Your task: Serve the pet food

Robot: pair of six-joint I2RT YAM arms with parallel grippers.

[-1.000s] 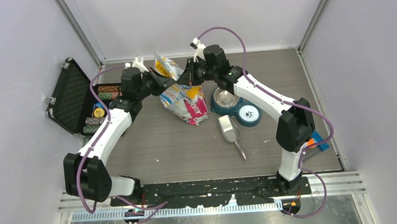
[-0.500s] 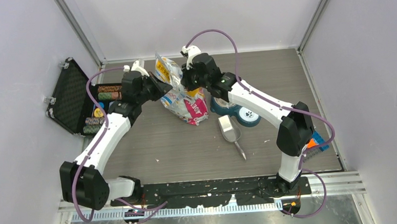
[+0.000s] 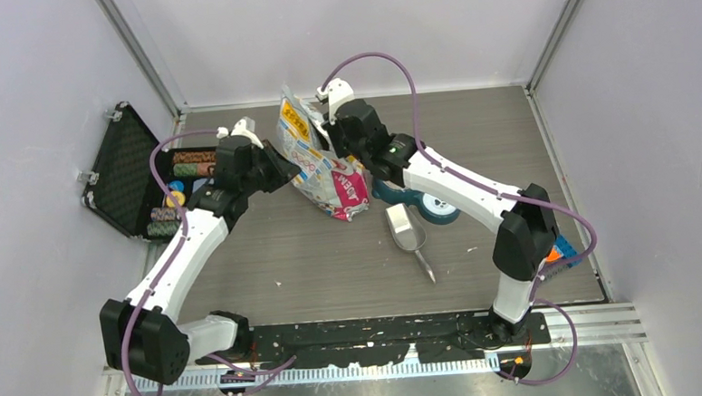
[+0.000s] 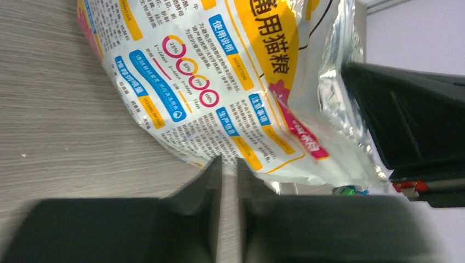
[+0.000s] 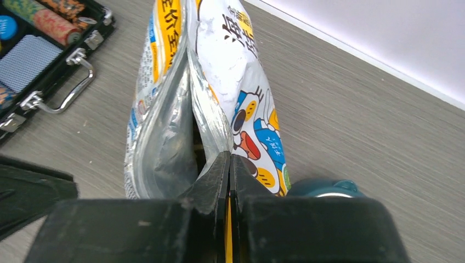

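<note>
Right end effector [image 5: 229, 159]: clamped on open rim of cat food bag [image 3: 328, 174]
Left end effector [image 4: 229, 163]: slightly open, tips at bag's side
Pet food: out of sight; bag standing on desk [image 3: 287, 256]

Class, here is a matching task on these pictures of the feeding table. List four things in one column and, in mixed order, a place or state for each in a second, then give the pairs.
Things:
1 pet food bag
2 metal scoop
3 black case
4 teal bowl

States:
A open, at the left edge of the table
B lying flat, nearer the arm bases than the bowl
C partly hidden under the right arm
D upright, pinched at its mouth by the right gripper

Pairs: 1-D, 2-B, 3-A, 4-C
</note>
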